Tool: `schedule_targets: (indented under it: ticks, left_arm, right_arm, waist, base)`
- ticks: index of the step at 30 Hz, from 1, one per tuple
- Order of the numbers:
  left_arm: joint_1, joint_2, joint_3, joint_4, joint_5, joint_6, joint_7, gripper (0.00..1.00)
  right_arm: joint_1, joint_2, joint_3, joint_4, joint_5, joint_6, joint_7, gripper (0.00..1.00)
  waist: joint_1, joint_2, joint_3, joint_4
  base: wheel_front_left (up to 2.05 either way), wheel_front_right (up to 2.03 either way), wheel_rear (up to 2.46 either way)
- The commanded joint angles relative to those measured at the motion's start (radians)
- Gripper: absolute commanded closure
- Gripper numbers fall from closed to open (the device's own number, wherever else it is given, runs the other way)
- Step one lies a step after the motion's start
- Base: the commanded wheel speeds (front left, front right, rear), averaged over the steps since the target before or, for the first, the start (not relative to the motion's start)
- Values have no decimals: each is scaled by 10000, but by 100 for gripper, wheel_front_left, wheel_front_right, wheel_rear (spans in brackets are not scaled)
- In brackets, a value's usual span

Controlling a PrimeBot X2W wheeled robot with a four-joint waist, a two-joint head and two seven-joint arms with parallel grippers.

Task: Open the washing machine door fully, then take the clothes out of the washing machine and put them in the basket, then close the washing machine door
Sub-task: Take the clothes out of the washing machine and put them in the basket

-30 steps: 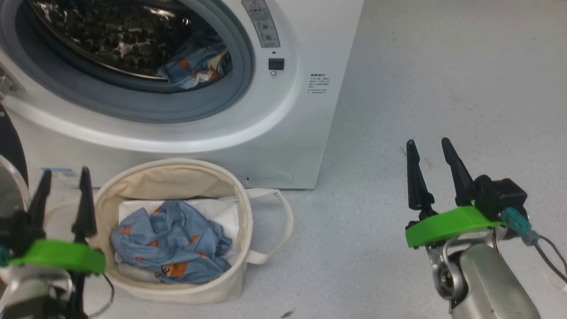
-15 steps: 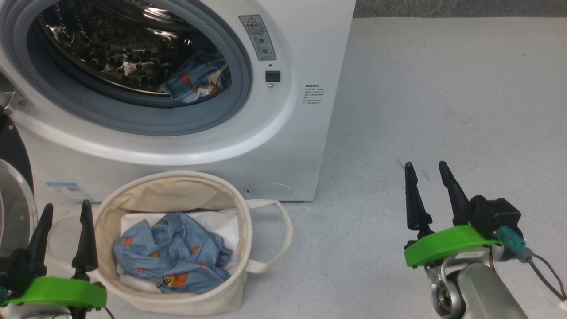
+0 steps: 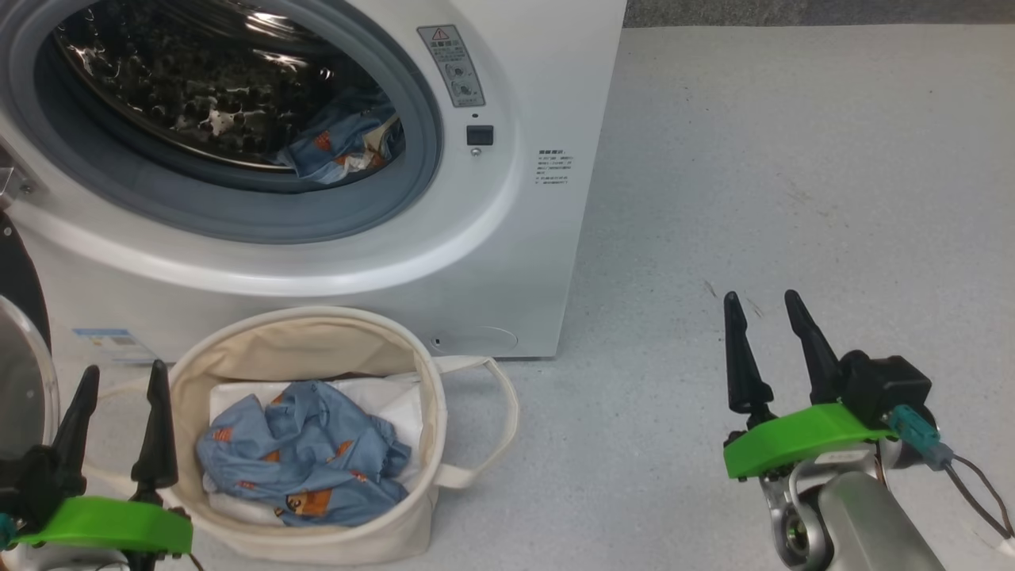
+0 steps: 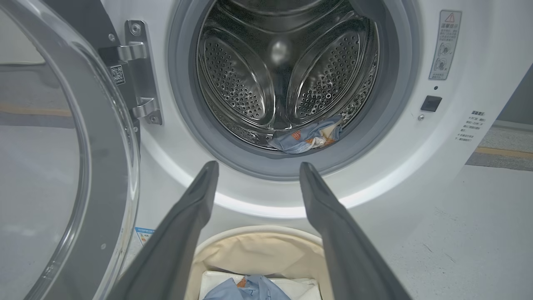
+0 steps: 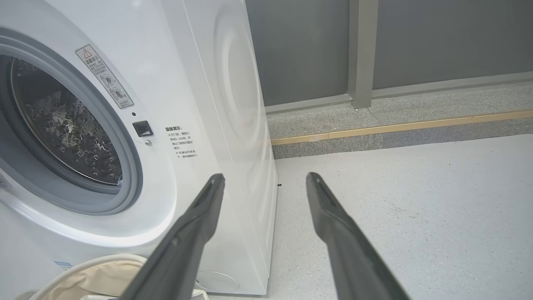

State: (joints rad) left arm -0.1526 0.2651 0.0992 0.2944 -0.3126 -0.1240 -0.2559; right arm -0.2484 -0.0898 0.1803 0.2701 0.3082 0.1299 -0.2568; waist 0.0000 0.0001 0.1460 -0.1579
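Unloading step, washing machine door (image 4: pixel 104 187) open at left: we hold left gripper (image 3: pixel 125 369) and right gripper (image 3: pixel 761 295) spread, empty; clothes (image 3: pixel 301 452) in near basket (image 3: pixel 432 381); second garment (image 3: pixel 341 147) at drum (image 3: pixel 198 87) lip, far right, which we judge calls for reaching in.

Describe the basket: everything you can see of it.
The basket is a round, soft tub of cream canvas with tan lining and loop handles, one jutting out on the right. It stands upright on the grey floor, close in front of the washing machine. Inside, crumpled blue clothes lie on a folded white sheet.
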Motion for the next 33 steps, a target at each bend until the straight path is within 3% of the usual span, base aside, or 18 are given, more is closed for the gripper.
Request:
schedule_targets:
  ticks: [1, 22, 33]
  left_arm:
    - [-257, 376, 325, -247, -2, -42, -59, 0]
    - [-651, 263, 100, -123, 37, -60, -59, 0]
    - [-2400, 558, -1172, 387, -348, -65, 132, 0]
  right_arm:
    - [-126, -6, 210, -278, -25, 8, -49, 0]
    - [-212, 54, 209, -304, 10, 8, -49, 0]
    - [-404, 116, 104, -467, -28, 8, -49, 0]
  waist:
    - [0, -1, 22, 0]
    - [0, -1, 221, 58]
    - [0, -1, 770, 138]
  base:
    - [0, 0, 0]
    - [0, 0, 0]
    - [0, 0, 0]
